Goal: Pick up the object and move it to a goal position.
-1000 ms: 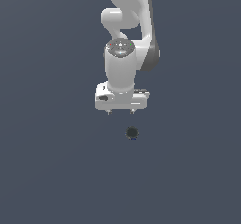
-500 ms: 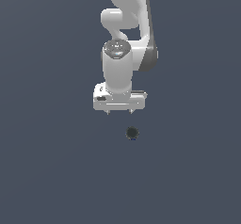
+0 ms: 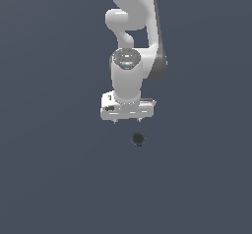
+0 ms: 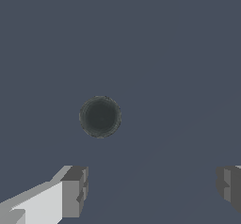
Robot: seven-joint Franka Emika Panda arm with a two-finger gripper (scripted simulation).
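The object is a small, dark, almost black ball (image 3: 138, 139) lying on the grey floor. In the exterior view the white gripper (image 3: 127, 121) hangs just above and slightly to the exterior view's left of it, not touching. In the wrist view the ball (image 4: 100, 116) lies apart from the fingers, outside the gap between them. One fingertip (image 4: 74, 192) and the other fingertip (image 4: 229, 183) stand wide apart. The gripper (image 4: 151, 188) is open and empty.
The white arm (image 3: 134, 36) rises from the gripper toward the top of the exterior view. The flat grey floor (image 3: 59, 179) surrounds the ball. No goal marker shows.
The gripper has shifted slightly toward the exterior view's right and come a little lower toward the ball. The ball has not moved.
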